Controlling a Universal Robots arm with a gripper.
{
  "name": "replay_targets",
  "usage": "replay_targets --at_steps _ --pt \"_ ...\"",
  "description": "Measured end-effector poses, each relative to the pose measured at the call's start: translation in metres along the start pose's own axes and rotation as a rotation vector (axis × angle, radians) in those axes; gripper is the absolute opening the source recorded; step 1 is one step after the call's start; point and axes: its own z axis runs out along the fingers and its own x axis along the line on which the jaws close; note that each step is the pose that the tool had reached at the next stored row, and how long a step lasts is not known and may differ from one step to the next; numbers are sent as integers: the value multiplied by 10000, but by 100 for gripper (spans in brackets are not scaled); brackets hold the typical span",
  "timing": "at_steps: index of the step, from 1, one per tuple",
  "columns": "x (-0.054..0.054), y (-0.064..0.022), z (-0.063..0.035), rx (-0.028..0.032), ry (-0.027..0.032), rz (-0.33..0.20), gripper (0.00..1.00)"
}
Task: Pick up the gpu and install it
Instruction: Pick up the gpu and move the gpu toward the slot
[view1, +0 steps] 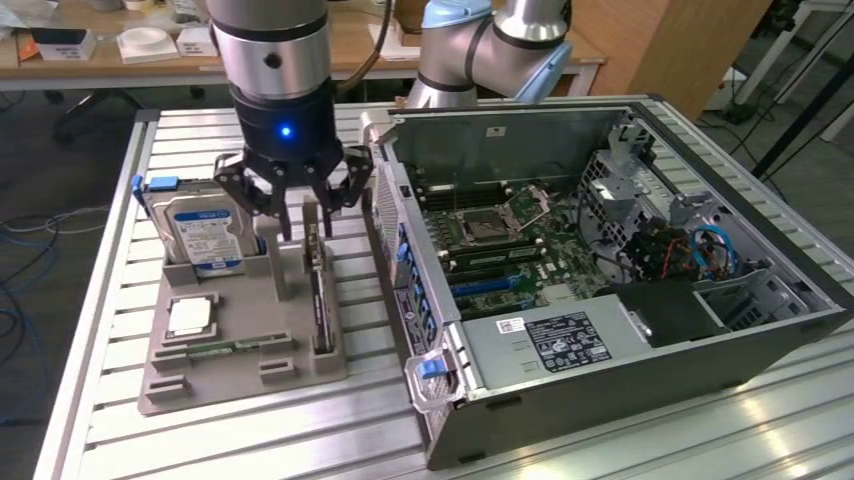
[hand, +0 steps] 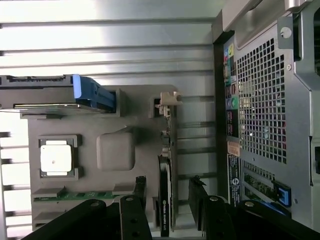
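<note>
The gpu (view1: 320, 300) is a thin dark card standing on edge in a slot of the grey holder tray (view1: 214, 385), with its silvery bracket at the far end. My gripper (view1: 307, 210) hangs open just over that bracket end, one finger on each side of the card. In the wrist view the gpu (hand: 165, 195) runs edge-on between my two black fingers (hand: 140, 187), with a gap on both sides, and my gripper (hand: 168, 184) holds nothing. The open computer case (view1: 614, 260) lies at the exterior view's right, motherboard and slots exposed.
On the tray also stand a silver hard drive (view1: 200, 235) with a blue-white label, a square processor (view1: 191, 317) and a narrow green memory stick (view1: 220, 348). The case's perforated rear wall (hand: 265, 115) rises close beside the tray. A slatted metal table (view1: 200, 450) carries everything.
</note>
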Motion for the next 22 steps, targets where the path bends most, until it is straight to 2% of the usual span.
replay_targets --at_steps 15,19,22 --pt "12 -17 246 0 -1 3 47" --pt "10 -58 285 2 -1 0 47" --pt "4 -149 292 8 0 1 47"
